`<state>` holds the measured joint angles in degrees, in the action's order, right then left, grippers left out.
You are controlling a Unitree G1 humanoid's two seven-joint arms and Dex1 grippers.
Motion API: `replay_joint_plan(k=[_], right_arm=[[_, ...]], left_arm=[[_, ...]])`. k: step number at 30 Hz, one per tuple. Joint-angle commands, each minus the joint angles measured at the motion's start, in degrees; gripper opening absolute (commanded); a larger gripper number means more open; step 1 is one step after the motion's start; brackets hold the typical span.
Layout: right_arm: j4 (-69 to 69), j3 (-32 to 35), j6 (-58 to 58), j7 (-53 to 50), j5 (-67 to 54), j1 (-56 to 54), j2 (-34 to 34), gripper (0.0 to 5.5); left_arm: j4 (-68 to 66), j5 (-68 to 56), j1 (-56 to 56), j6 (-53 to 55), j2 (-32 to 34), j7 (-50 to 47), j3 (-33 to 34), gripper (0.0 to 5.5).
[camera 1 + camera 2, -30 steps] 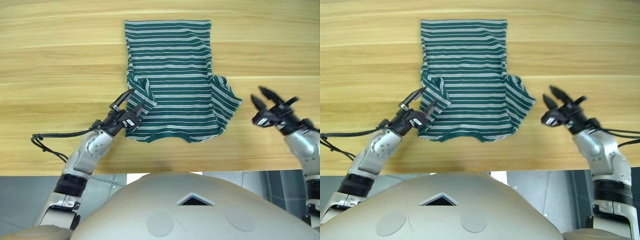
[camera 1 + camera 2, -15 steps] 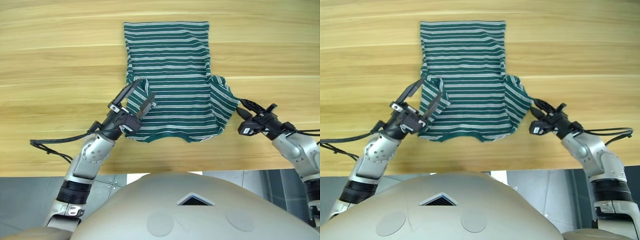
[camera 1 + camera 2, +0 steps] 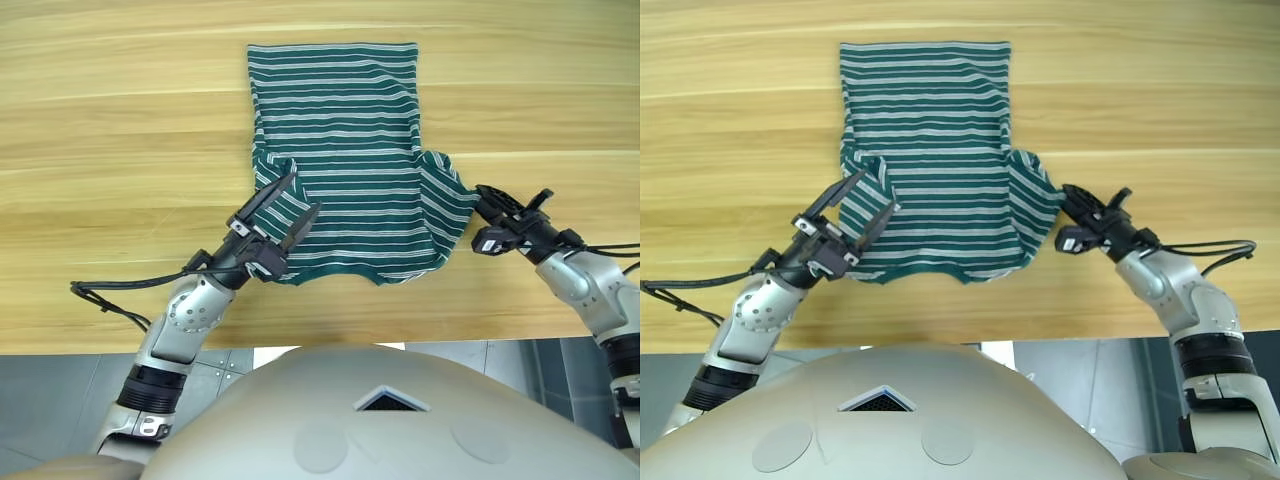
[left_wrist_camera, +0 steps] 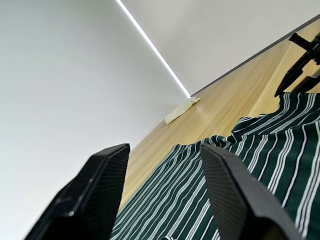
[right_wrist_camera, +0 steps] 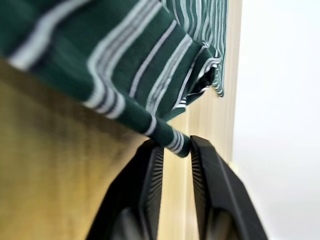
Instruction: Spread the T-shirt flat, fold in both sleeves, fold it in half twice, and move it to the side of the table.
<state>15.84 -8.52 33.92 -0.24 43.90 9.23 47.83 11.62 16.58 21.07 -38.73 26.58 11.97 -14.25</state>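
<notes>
The right gripper (image 3: 483, 201) pinches the outer edge of the right sleeve (image 3: 446, 190) of the T-shirt (image 3: 340, 120); the left gripper (image 3: 303, 193), jaws wide, hovers over the left sleeve (image 3: 272, 172), the only one folded inward toward the shirt's middle.

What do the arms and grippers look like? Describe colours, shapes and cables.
Left arm and right arm: silver-grey rounded shells, black ribbed collars. Left gripper and right gripper: black, two tapered fingers each. Black cables trail from both wrists.

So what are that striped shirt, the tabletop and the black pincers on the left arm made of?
Green and white striped T-shirt: soft knit fabric, probably cotton jersey; it rumples at the sleeves. Pale wooden table: wood or wood-look laminate, lengthwise grain, matt. Left end effector: black, woven-textured fingers, perhaps carbon fibre or plastic.
</notes>
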Motion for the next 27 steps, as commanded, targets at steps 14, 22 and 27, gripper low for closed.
replay_joint_plan(k=[14, 22, 27], right_arm=[[4.0, -5.5, -1.0, -0.2, 1.2, 0.0, -0.1, 0.01], [-3.8, 5.4, -3.5, -1.7, -2.3, 4.4, 7.8, 1.19], [-10.5, 6.4, -3.2, 4.7, -6.8, 12.1, 8.7, 1.74]], left_arm=[[0.6, 0.7, 1.8, -0.7, 0.5, 2.3, -1.6, 2.64], [-0.3, 0.4, 1.9, -0.7, 0.7, 2.2, -0.4, 2.64], [-0.5, 0.1, 2.1, -0.8, 0.8, 2.0, 0.8, 2.64]])
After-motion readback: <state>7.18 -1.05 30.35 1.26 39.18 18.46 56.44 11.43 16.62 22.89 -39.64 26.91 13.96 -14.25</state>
